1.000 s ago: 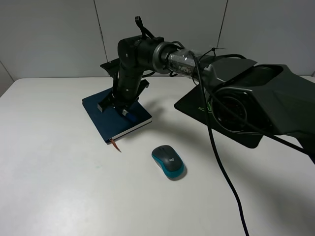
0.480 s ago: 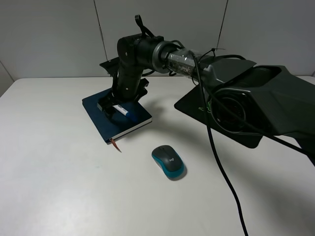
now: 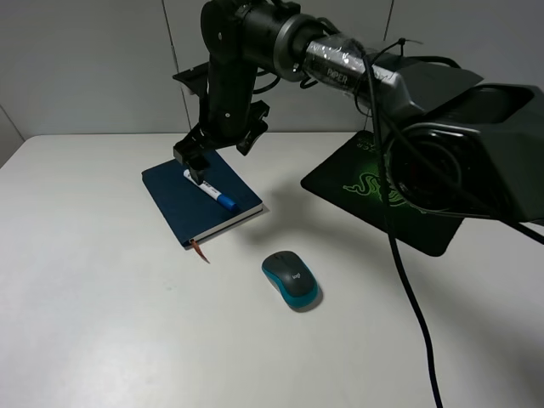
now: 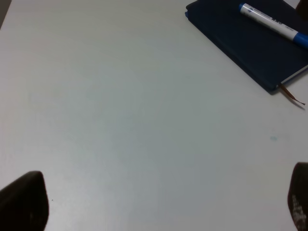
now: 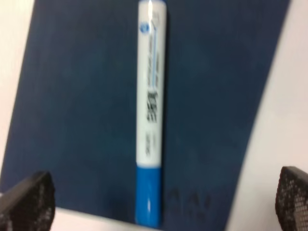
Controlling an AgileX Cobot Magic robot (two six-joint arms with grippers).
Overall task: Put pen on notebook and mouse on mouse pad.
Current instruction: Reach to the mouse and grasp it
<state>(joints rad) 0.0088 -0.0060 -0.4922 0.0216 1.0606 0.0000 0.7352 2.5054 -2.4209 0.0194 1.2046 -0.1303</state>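
The pen (image 3: 208, 189) lies flat across the notebook (image 3: 170, 197), with its blue cap toward the near corner. It is free of the right claw (image 3: 219, 146), which hangs just above it with its jaws spread wide and nothing between them. That half of the job looks finished, so the step in hand is to get clear and go for the mouse (image 3: 291, 280). The pen is round and could roll, so the claw should rise straight up before it swings, with no sideways brush. The mouse sits on the bare surface (image 3: 102, 323), well apart from the notebook and near the front edge of the mouse pad (image 3: 374, 191), but not on it. It lies at a slant, so the wrist should turn until the jaws face the teal sides across its narrow width. The claw should then come down low and squeeze gently, because the shell is smooth and domed and could squirt out of a high pinch. The carry is short, and the mouse should be set down well inside the pad's edge. The left claw (image 4: 161, 202) is also spread and empty, over bare surface near the notebook.
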